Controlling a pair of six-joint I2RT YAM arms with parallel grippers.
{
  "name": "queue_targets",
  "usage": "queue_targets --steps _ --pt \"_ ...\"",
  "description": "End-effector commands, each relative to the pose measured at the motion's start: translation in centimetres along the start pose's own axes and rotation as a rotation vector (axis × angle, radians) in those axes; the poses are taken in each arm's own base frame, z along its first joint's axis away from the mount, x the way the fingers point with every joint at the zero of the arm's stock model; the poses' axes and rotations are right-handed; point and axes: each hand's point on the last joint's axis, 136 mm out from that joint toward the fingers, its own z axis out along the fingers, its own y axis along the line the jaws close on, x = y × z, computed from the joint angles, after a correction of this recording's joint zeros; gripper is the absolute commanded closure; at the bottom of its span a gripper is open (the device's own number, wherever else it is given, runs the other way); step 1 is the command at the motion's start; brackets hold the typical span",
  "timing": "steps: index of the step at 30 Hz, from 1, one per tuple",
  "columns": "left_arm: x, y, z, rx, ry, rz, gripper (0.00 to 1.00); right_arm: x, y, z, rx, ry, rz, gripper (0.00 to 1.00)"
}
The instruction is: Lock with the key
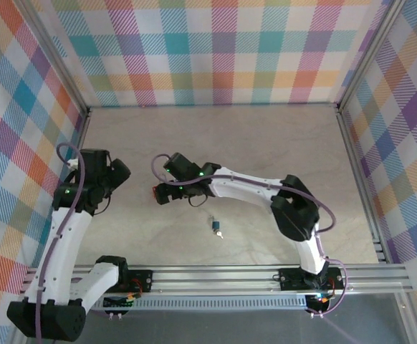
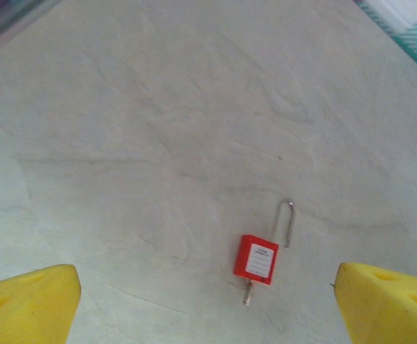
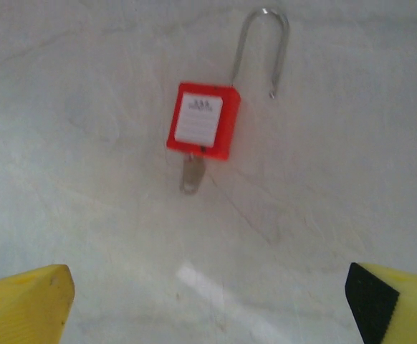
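Top camera: fixed, high, behind the arm bases, facing down and forward across the whole table (image 1: 266,143) to the plaid back wall (image 1: 216,50); the far view. Left wrist camera: looks down past the left fingers (image 2: 26,304), one in each bottom corner; padlock (image 2: 257,259) small, ahead of the tips, between them, nearer the right-hand finger; middling distance. Right wrist camera: set likewise, right fingers (image 3: 22,304) in the bottom corners; padlock large, ahead of the tips, a little toward the left-hand finger; the closest look. Both wrist views share the padlock and the table patch round it. The top view covers that same patch, beside the right arm's (image 1: 244,188) tip.
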Motion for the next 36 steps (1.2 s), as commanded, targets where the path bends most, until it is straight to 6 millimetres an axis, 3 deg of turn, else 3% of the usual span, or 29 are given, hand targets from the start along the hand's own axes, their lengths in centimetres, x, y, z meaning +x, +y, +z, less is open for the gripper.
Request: queue_targets --steps 1,9,17,25,36 --pt "-0.9 1.7 -2.2 -0.024 -0.074 0.008 0.07 -0.5 0.2 0.9 0.079 0.028 0.010 0.12" --pt "-2.2 3.3 -4.6 -0.027 -0.211 -0.027 0.06 -0.7 0.0 4.7 0.191 0.092 0.011 0.23" --pt "-2.1 4.3 -5.2 -0.015 -0.270 -0.037 0.06 -0.2 0.8 7.2 0.202 0.126 0.007 0.20" --pt "-2.1 5.0 -5.9 -0.022 -0.304 -0.035 0.05 -0.7 1.3 8.4 0.234 0.104 -0.052 0.24" --pt "-1.9 5.1 -5.9 -0.017 -0.298 -0.025 0.05 -0.3 0.5 9.9 0.263 0.129 -0.067 0.26"
